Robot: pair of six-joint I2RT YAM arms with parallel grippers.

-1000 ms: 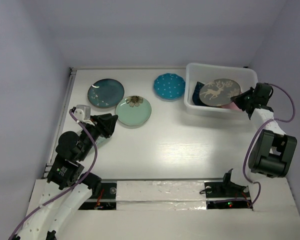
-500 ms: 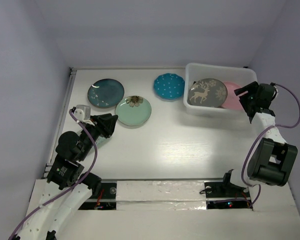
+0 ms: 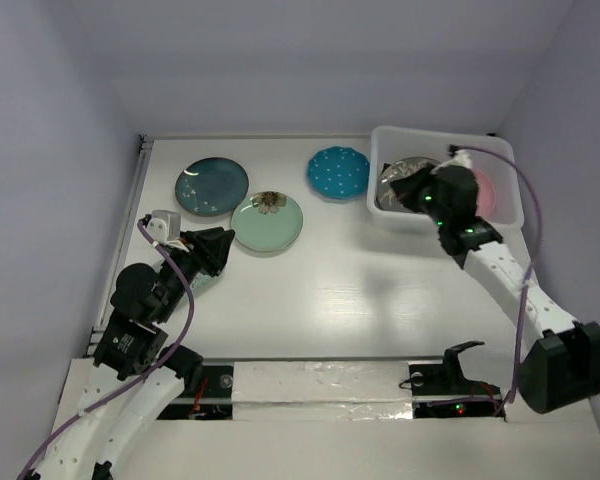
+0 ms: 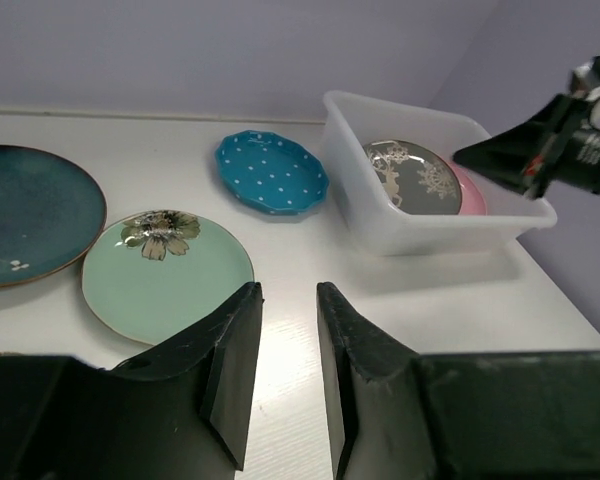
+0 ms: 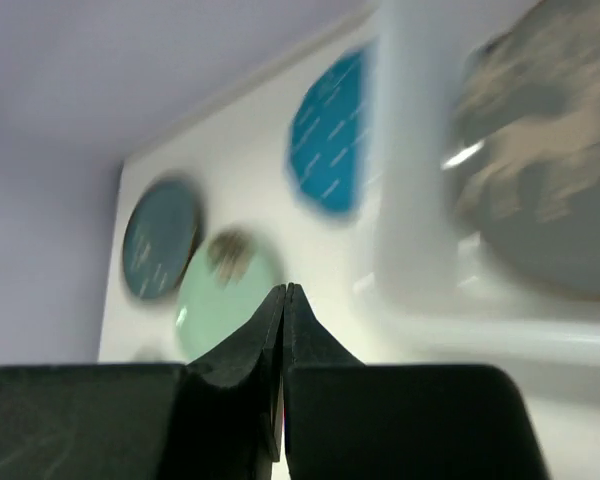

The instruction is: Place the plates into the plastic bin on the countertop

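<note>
Right arm reaches forward. The right gripper, jaws fully closed and empty, hangs over the plastic bin. In the bin lie the grey reindeer plate and the pink plate. Left of the bin lie the blue dotted plate, mint plate and teal plate. Left arm is folded, with the left gripper slightly open and empty.

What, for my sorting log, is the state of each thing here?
teal plate, flat on the countertop
mint plate, flat on the countertop
dotted plate, on the countertop beside the bin
reindeer plate, in the bin
pink plate, in the bin
left hand, open, empty
right hand, shut, empty
</note>
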